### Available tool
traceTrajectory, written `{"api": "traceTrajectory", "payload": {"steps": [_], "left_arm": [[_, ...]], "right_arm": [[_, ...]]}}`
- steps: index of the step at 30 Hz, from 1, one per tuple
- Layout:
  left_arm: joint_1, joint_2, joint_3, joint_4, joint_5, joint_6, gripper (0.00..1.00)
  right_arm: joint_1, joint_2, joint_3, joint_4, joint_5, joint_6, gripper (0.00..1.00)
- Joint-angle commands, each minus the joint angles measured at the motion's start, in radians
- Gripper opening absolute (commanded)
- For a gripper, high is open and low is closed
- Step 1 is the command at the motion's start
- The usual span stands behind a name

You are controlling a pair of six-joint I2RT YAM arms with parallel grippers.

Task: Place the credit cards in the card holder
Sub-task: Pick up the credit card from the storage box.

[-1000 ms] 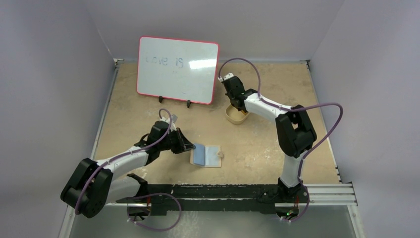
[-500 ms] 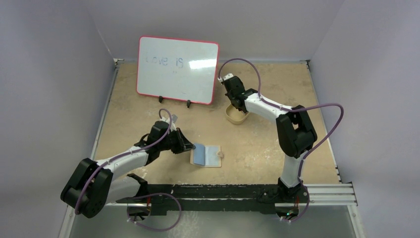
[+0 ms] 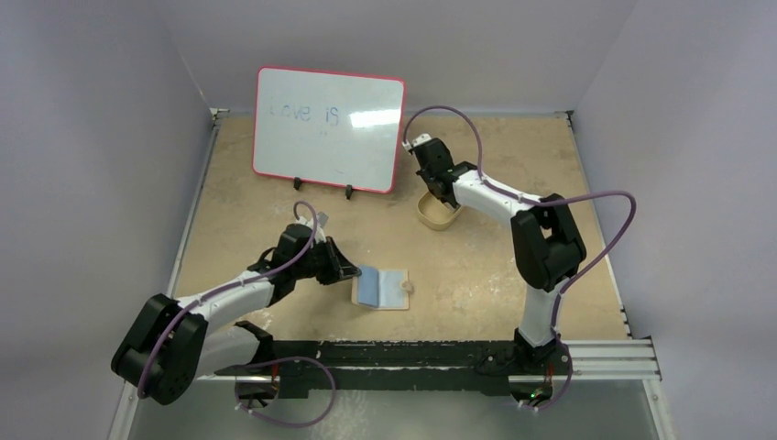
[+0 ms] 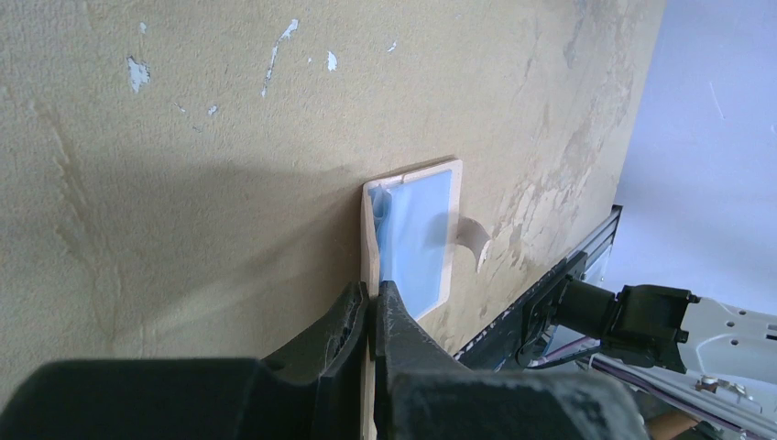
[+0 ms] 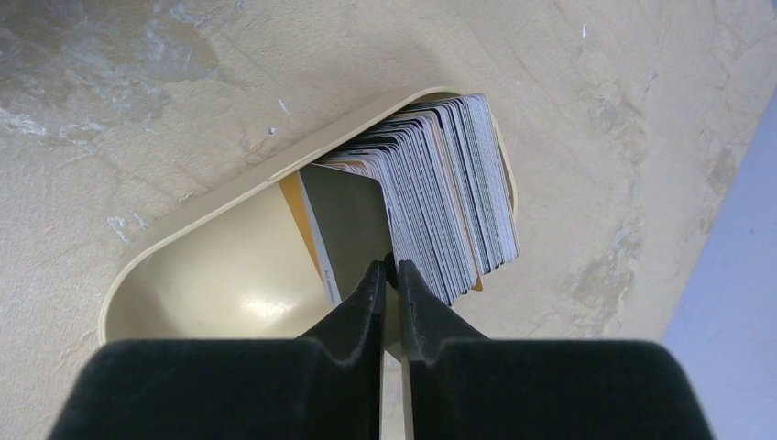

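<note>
The mottled tan table (image 3: 513,165) is carrying everything. The big red-rimmed whiteboard (image 3: 328,128), faintly written on, is standing on two black feet at 11 o'clock from the table's middle. The left arm (image 3: 229,295) is reaching in from 7 o'clock and the right arm (image 3: 536,243) from 5 o'clock.

The small tan leather-like bifold card holder (image 3: 382,288) is lying open at 6 o'clock from the middle. Its bluish-grey inner pockets are facing up and its snap tab is sticking out on the 3 o'clock side.

The oval cream-tan dish (image 5: 229,266) is sitting at 1 o'clock from the middle, well apart from the card holder. The credit cards (image 5: 449,192), a dense pack of thin grey and pale cards, are standing on edge in one end of the dish.

The left fingers (image 4: 344,330) are pressing together, pinching the tan 9 o'clock edge of the card holder.

The right fingers (image 5: 362,302) are hanging over the dish with only a thin slit between them. Their tips are sitting at the edge of the grey card fronting the pack. I cannot tell whether they are clamping it.
</note>
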Motion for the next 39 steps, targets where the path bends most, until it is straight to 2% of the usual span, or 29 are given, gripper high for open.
{"api": "traceTrajectory", "payload": {"steps": [1, 12, 19, 27, 33, 39], "left_arm": [[-0.004, -0.027, 0.024, 0.011, 0.006, 0.002, 0.0], [-0.004, 0.006, 0.023, 0.033, -0.006, -0.003, 0.0], [-0.004, 0.01, 0.027, 0.06, -0.03, -0.029, 0.0], [-0.004, 0.087, 0.004, 0.282, -0.011, -0.156, 0.0], [-0.018, 0.13, 0.007, 0.309, -0.043, -0.165, 0.0], [-0.022, 0.108, 0.023, 0.169, -0.117, -0.085, 0.14]], "right_arm": [[-0.008, -0.018, 0.061, -0.013, -0.003, 0.007, 0.05], [-0.008, -0.079, 0.095, -0.158, -0.088, 0.071, 0.0], [-0.006, -0.177, 0.055, -0.17, -0.175, 0.124, 0.0], [0.0, -0.302, -0.016, -0.186, -0.269, 0.255, 0.0], [0.075, -0.468, -0.166, -0.048, -0.442, 0.455, 0.0], [0.179, -0.59, -0.381, 0.196, -0.553, 0.666, 0.0]]}}
